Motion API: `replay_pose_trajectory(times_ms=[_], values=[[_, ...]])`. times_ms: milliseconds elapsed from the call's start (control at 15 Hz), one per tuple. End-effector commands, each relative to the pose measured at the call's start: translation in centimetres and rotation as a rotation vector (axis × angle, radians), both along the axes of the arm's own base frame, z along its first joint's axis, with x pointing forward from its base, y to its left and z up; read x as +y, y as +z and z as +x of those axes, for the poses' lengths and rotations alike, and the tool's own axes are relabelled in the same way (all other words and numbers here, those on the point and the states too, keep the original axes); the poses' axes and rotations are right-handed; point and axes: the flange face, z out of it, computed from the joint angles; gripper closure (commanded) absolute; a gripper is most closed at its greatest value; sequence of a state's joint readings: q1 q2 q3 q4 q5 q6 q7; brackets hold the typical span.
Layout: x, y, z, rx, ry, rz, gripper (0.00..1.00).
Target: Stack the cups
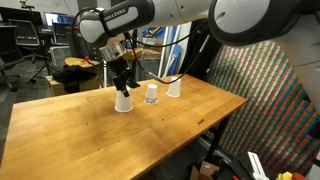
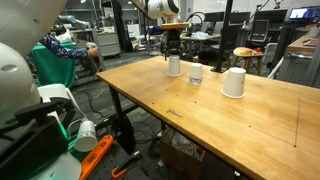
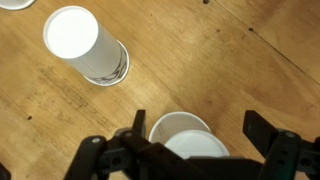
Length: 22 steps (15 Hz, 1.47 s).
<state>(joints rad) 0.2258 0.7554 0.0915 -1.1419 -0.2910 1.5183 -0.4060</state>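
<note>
The large rectangular light-brown wooden table (image 1: pixel 90 140) fills the lower half of both exterior views (image 2: pixel 230 125), and its grain is the background of the whole wrist view (image 3: pixel 200 60). The white and black robot arm (image 1: pixel 130 18) comes in from the upper right of an exterior view and bends down at upper centre; elsewhere it drops from the top edge (image 2: pixel 160 8).

The black two-fingered gripper (image 1: pixel 122 82) hangs from the arm, pointing down at a slant near the table's far edge (image 2: pixel 172 45). In the wrist view it sits at the bottom of the frame (image 3: pixel 200 135) with its jaws spread as wide as they go and nothing gripped between them.

Three cups stand upside down in a row, apart from one another. A plain white tapered disposable cup (image 1: pixel 123 102) is directly below the gripper (image 2: pixel 174 66); in the wrist view it lies at bottom centre (image 3: pixel 185 138), between the fingers with a gap on either side. The second plain white cup (image 1: pixel 173 88) stands at the other end of the row (image 2: pixel 233 82), only a sliver of it showing in the wrist view's upper left corner (image 3: pixel 15 3). The smaller white cup (image 1: pixel 151 93) with a dark pattern near its rim is in the middle (image 2: pixel 196 72), at upper left in the wrist view (image 3: pixel 85 45).
</note>
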Motion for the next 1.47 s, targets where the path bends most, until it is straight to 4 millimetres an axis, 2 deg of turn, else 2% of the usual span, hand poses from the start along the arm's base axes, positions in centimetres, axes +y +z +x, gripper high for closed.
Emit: replay_pose_trajectory(times_ms=[0,133,267,400,533,800,1000,1200,1400], values=[[1.5,-0.6,0.0,-0.011,0.010,-0.023,0.00],[2.3,-1.0,-0.1,-0.003,0.021,-0.022,0.00],[3.3,-0.5,-0.3,-0.001,0.050,0.005,0.00],[4.2,1.2,-0.3,-0.018,0.073,0.050,0.00],[4.3,4.1,-0.2,-0.064,0.095,0.090,0.00],[2.3,10.2,0.4,-0.150,0.107,0.227,0.00],[-0.7,12.3,0.7,-0.175,0.087,0.307,0.00],[-2.7,11.8,1.1,-0.157,0.061,0.358,0.00],[-3.5,9.4,1.1,-0.121,0.035,0.372,0.00]])
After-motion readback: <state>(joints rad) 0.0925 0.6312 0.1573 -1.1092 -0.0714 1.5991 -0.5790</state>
